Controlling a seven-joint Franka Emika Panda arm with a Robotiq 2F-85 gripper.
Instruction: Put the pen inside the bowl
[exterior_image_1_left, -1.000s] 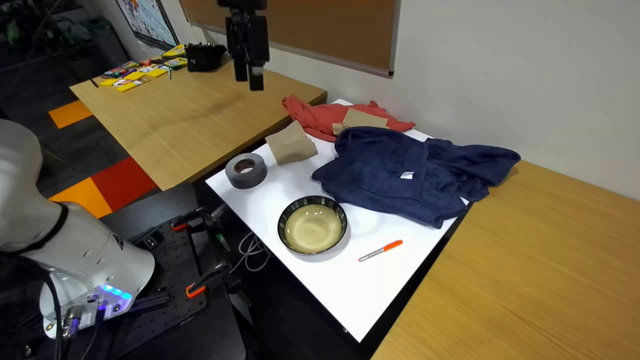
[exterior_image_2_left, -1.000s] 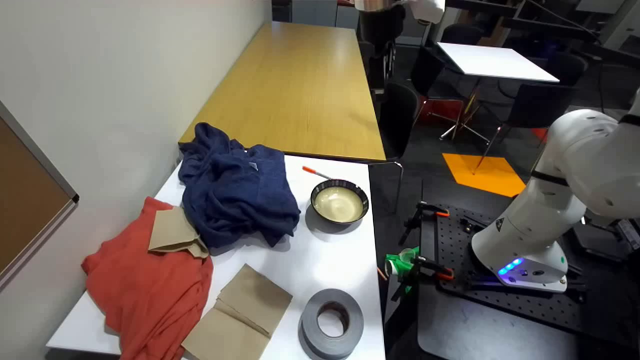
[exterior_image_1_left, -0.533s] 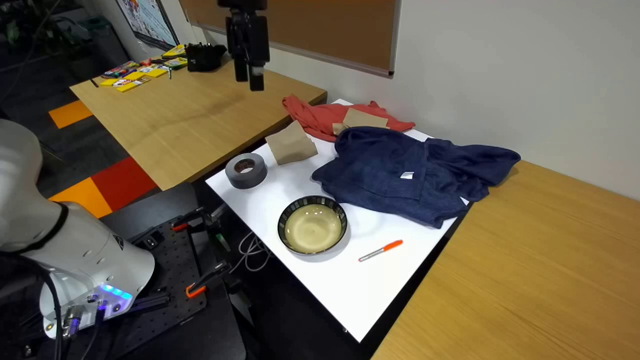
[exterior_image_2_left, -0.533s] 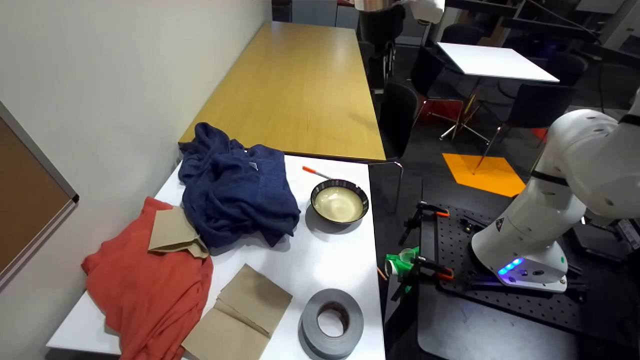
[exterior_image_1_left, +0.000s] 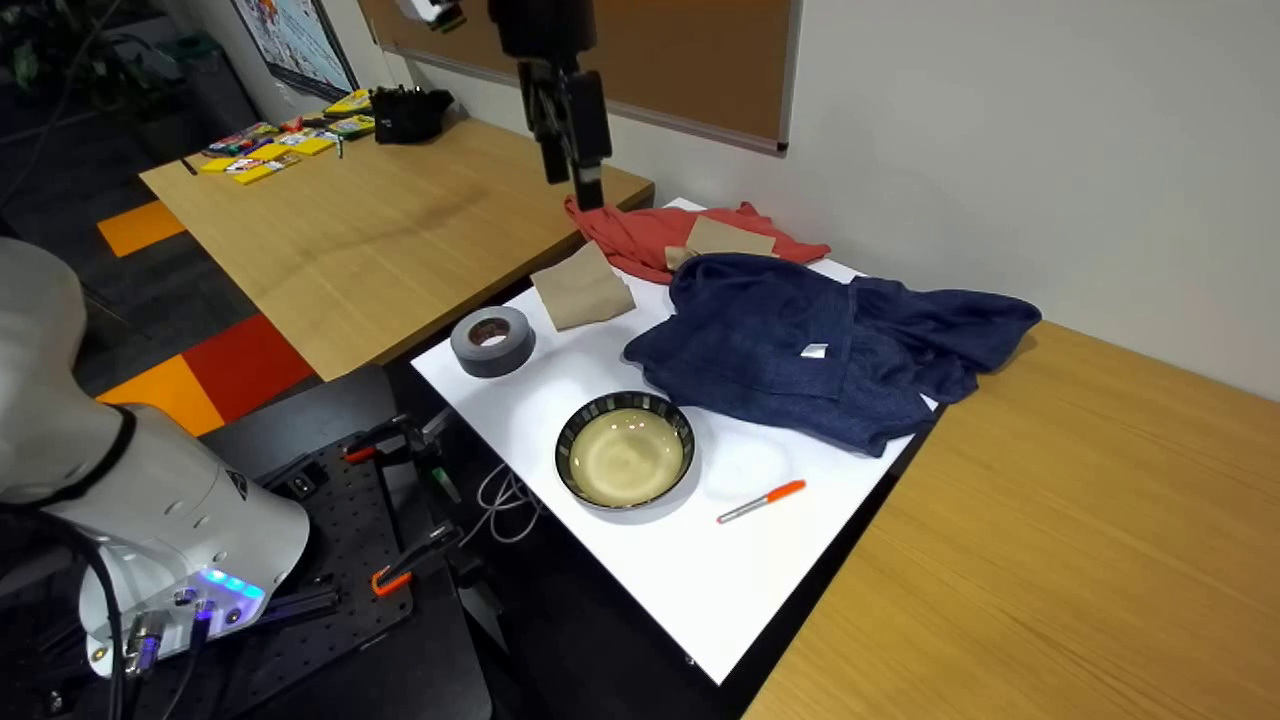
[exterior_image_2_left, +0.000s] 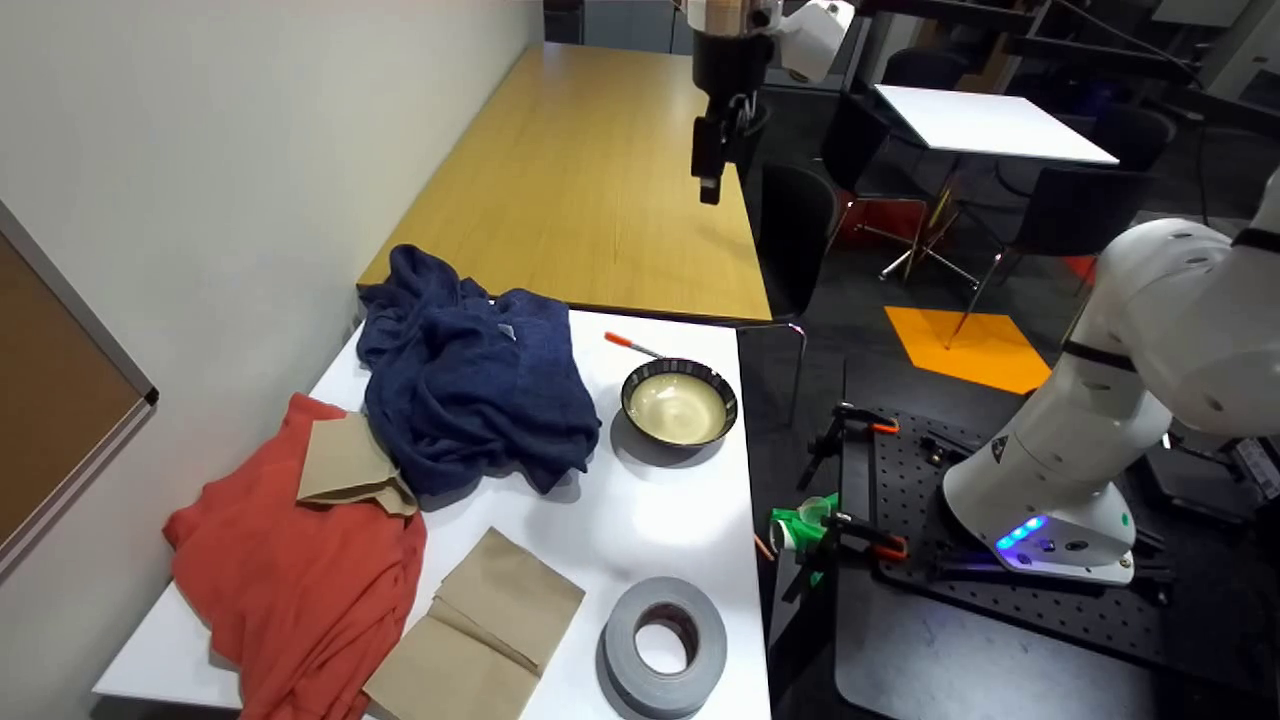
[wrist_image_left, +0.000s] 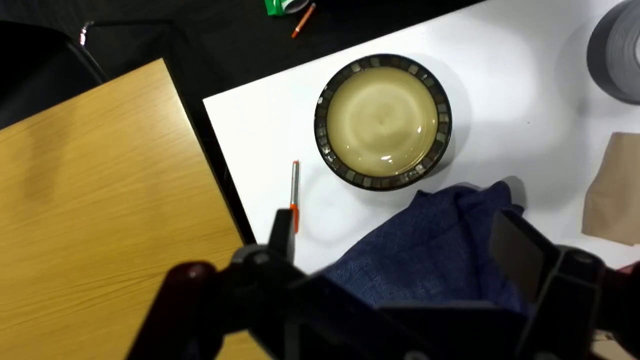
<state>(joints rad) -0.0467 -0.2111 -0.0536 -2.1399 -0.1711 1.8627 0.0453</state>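
In your wrist view the pen (wrist_image_left: 294, 194) lies between 9 and 10 o'clock from the middle of the end effector (wrist_image_left: 395, 226), on the white bench (wrist_image_left: 260, 125). The fingertips stand wide apart with nothing held between them; the gap looks onto the dark-blue cloth (wrist_image_left: 425, 250) rather than the pen. The pen's orange end shows right by the 9 o'clock fingertip there, but don't read that as contact: both exterior views put you high above the bench, well apart from everything on it. In an exterior view the pen (exterior_image_1_left: 762, 501) lies toward 5 o'clock from the end effector (exterior_image_1_left: 574, 190).

Its long axis runs nearly 12 to 6 in the wrist view, silver end at 12, while your fingertips are set roughly 9 to 3. I'd judge that close to square across the pen, so you likely need a shift toward 9 or 10 o'clock and a descent, with little wrist turn. The bowl (wrist_image_left: 382, 122) is near, at about 2 o'clock from the pen, not touching it.

The pen is slim and straight: orange-red over one end, a silver-grey barrel, and a small reddish tip at the other. Being thin and smooth-looking, it may roll if nudged.
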